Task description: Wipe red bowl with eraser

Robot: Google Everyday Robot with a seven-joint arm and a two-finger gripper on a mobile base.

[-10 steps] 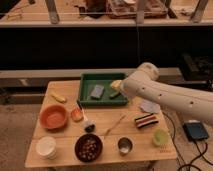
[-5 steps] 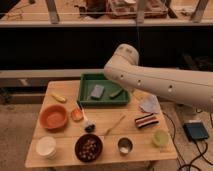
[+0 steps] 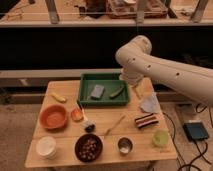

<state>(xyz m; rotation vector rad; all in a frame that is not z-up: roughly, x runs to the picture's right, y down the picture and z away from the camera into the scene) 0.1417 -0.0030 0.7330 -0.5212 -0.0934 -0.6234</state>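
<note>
The task has not yet got past its opening. The gripper [image 3: 136, 90] hangs below the bent arm at the right edge of the green tray [image 3: 84, 92], above the tabletop [image 3: 102, 114]. Its fingers are open and grip nothing. The eraser [image 3: 146, 120] lies flat and untouched on the right side of the tabletop, nearer the front edge than the gripper, just beside a crumpled pale cloth [image 3: 149, 104]. The red bowl [image 3: 53, 116] sits at the left, well apart from the eraser, with 1 small orange lump [image 3: 76, 115] just beside it. I judge that everything is left to do: picking up the eraser, carrying it across, and wiping the bowl's inside.
</note>
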